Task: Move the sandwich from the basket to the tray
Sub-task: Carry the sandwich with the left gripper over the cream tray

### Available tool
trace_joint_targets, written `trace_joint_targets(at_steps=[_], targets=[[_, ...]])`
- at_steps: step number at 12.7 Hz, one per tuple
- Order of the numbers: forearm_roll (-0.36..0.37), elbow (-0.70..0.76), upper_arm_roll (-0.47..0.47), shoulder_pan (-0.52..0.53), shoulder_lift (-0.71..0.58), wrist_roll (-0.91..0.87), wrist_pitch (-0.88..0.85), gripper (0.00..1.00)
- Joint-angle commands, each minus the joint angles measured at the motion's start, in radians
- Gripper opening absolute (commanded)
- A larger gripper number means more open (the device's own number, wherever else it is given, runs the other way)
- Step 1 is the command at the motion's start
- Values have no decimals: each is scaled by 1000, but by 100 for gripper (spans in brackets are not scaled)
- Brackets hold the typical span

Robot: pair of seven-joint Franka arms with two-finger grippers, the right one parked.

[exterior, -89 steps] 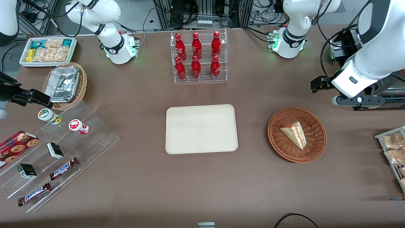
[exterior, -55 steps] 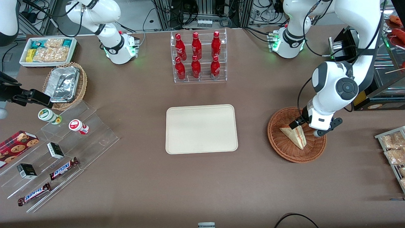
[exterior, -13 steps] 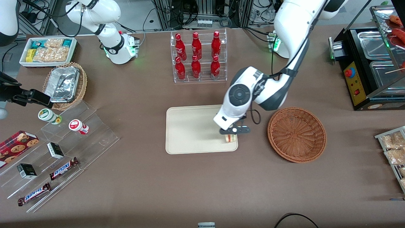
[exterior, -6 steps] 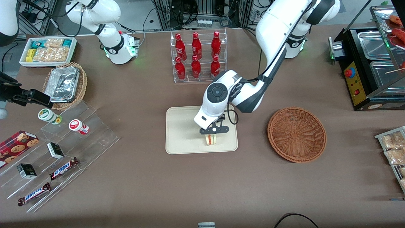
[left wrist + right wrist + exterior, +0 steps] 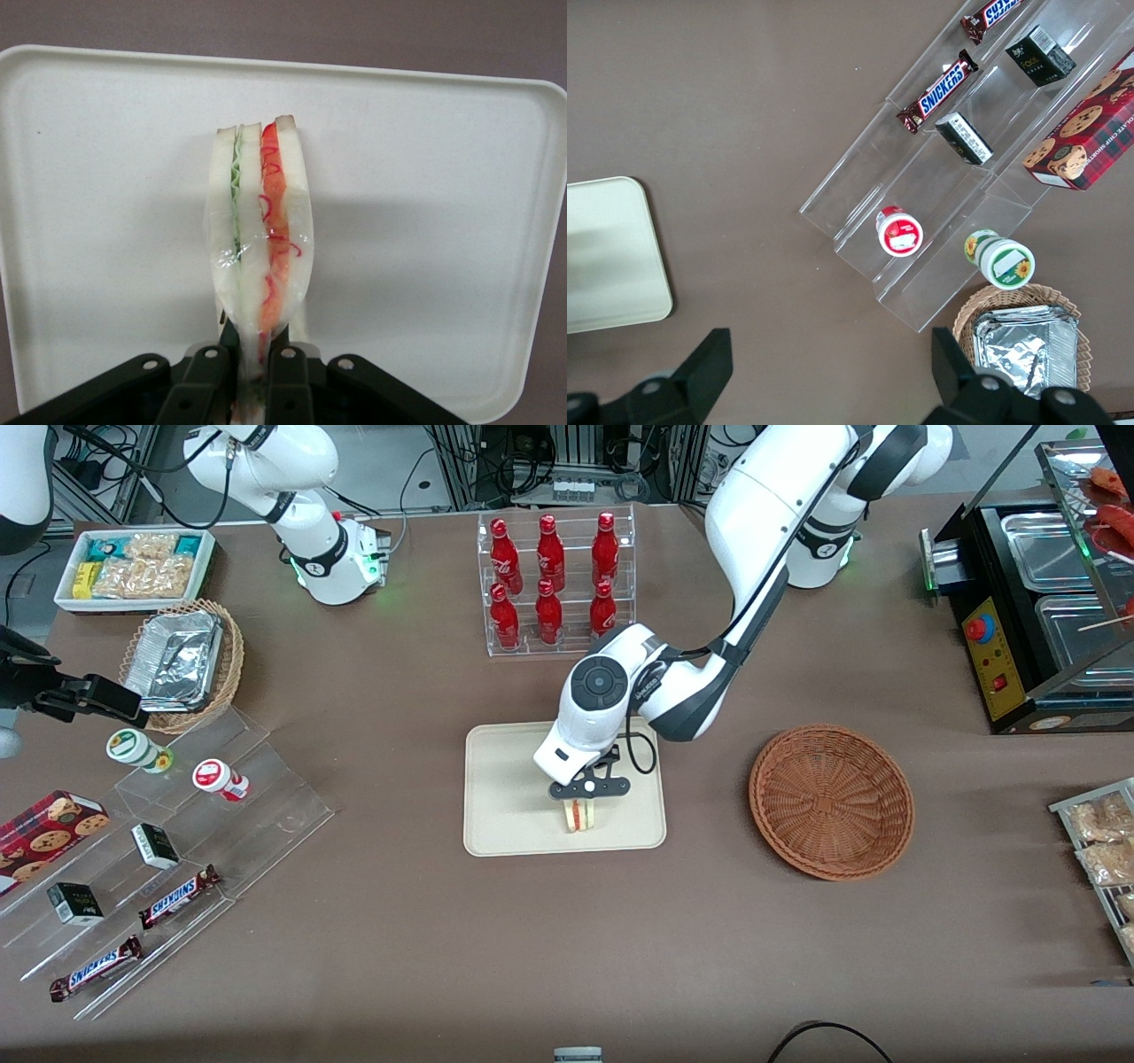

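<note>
1. Brown cloth covers the worktop point(image 5: 567, 957); the strip nearest the front camera carries nothing of the task.
2. Farther from the camera lies the cream tray point(image 5: 505, 797), with its long sides running across the worktop.
3. The sandwich point(image 5: 578, 816) is over the tray's nearer half, held on edge. In the left wrist view the sandwich point(image 5: 259, 239) has its long axis running straight out from the pincer, blunt crust end pointing away and the narrow end pinched between the fingers. Its green and red-orange filling stripes run along that axis, under clear wrap. Whether it touches the tray I cannot tell.
4. The pincer point(image 5: 586, 790) hangs over the tray, just above the sandwich, closed on its narrow end; the wrist view shows the pincer point(image 5: 259, 367) with both black fingers point(image 5: 285, 376) pressed against the bread.
5. The reddish wicker basket point(image 5: 831, 802) sits beside the tray, toward the working arm's end, apart from it, with nothing in it.
6. Farthest from the camera stands a clear rack of red bottles point(image 5: 554, 583).
</note>
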Motion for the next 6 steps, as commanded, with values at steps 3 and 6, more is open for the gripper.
trace_joint_targets(at_steps=[3,6], targets=[[-22,29,7,-28,15,-16,-10,0],[-62,28,7,-34,25,-18,-10,0]])
